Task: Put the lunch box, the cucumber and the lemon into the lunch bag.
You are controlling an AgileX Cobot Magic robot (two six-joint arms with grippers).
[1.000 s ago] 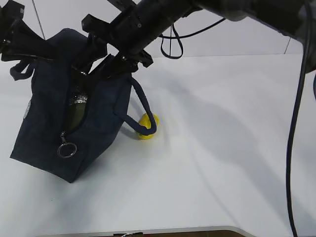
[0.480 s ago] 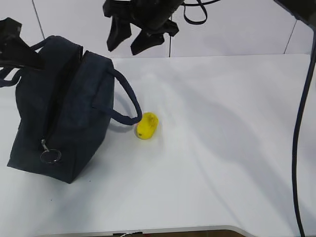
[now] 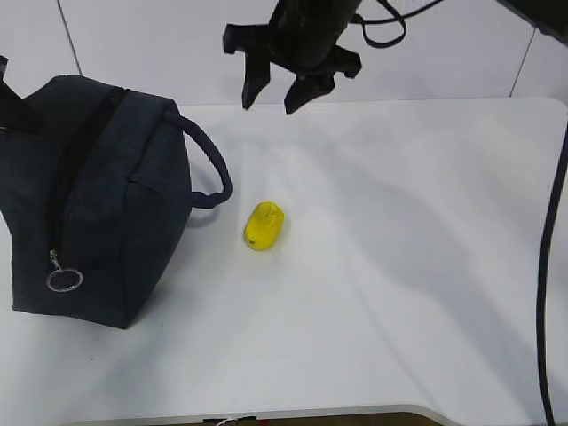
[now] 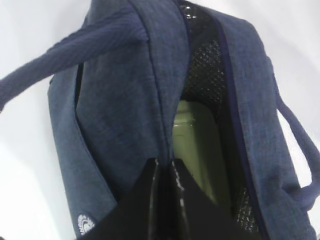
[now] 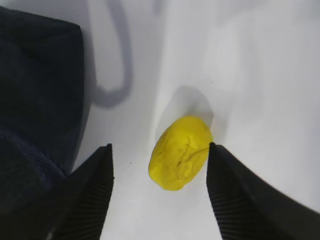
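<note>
The lemon (image 3: 264,224) lies alone on the white table (image 3: 399,266), with open surface to its right and front. On its left, the lunch bag (image 3: 98,204) stands near, and 1 loop handle (image 3: 206,164) juts toward it. The bag opening (image 4: 200,100) is narrow, partly filled by the green lid (image 4: 195,145).

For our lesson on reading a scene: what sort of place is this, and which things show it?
Probably a robot test bench, not a kitchen: a bare white table, a black robot tool hanging above it, and only a lunch bag and lemon laid out.
</note>
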